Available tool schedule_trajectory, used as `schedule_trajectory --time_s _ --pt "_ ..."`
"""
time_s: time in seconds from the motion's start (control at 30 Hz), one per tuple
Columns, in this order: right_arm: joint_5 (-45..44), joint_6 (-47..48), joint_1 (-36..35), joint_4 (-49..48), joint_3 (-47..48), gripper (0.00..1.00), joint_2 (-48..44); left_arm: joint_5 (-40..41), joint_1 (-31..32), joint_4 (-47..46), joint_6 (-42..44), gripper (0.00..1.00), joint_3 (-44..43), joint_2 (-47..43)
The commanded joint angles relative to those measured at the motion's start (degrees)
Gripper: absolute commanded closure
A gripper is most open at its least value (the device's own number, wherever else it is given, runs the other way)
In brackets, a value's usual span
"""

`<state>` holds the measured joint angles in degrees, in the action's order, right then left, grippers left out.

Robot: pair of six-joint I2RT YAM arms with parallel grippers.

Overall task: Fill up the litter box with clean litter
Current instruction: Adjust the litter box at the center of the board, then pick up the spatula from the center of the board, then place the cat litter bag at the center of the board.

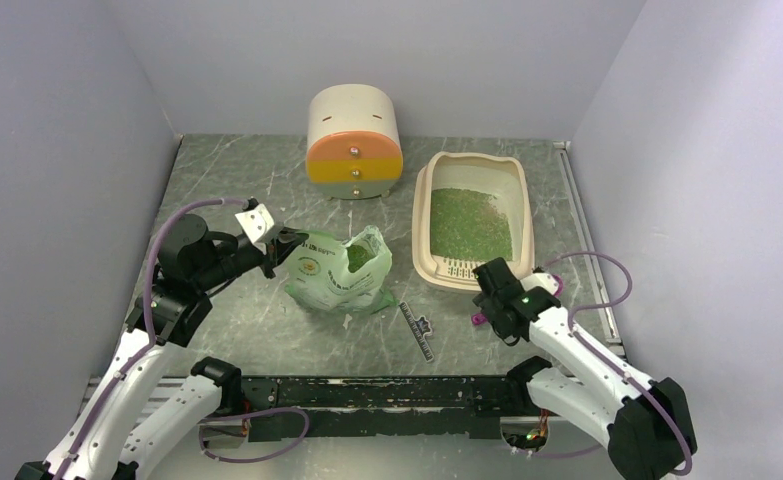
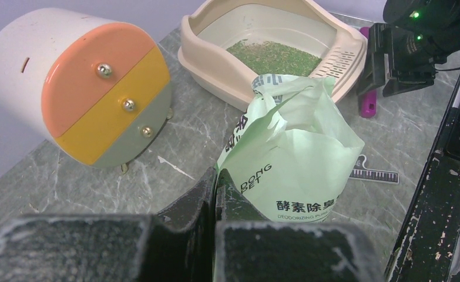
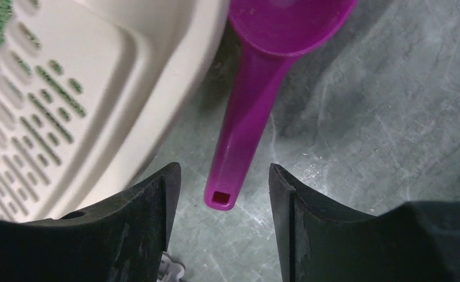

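Note:
The beige litter box [image 1: 423, 215] lies at the back right, with a layer of green clean litter [image 1: 470, 222] in it. It also shows in the left wrist view, litter box [image 2: 215, 69] and litter [image 2: 274, 56]. A green printed bag [image 1: 337, 272] stands mid-table with its mouth open, and my left gripper [image 1: 289, 240] is shut on its left edge. The bag film [image 2: 298, 153] runs between the closed fingers [image 2: 215, 191]. My right gripper [image 3: 222, 170] hangs open beside the box's slotted end [image 3: 45, 111]. A magenta scoop [image 3: 257, 117] lies on the table, its handle end between the jaws and touching neither.
A round beige-and-orange drawer unit [image 1: 355, 140] stands at the back centre, left of the box. A dark ruler-like strip [image 1: 419, 335] lies on the table in front of the bag. Grey walls close in three sides.

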<state>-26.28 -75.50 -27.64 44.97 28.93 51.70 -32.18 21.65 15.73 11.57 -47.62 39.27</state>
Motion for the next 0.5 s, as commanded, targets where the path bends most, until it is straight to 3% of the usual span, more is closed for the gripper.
schedule_trajectory --time_s 0.0,0.3,0.47 --pt "-1.2 -3.6 0.2 -3.9 -2.5 0.38 0.0 0.2 0.2 -1.2 -0.2 0.95 -0.6 -0.5" --pt "-2.2 -4.0 0.5 -9.7 -7.4 0.43 1.3 -0.6 0.2 -1.6 -0.4 0.95 -0.6 0.4" --pt "-3.7 -6.0 0.5 -8.2 -7.3 0.64 2.2 -0.4 0.2 -0.8 0.1 0.95 -0.9 0.4"
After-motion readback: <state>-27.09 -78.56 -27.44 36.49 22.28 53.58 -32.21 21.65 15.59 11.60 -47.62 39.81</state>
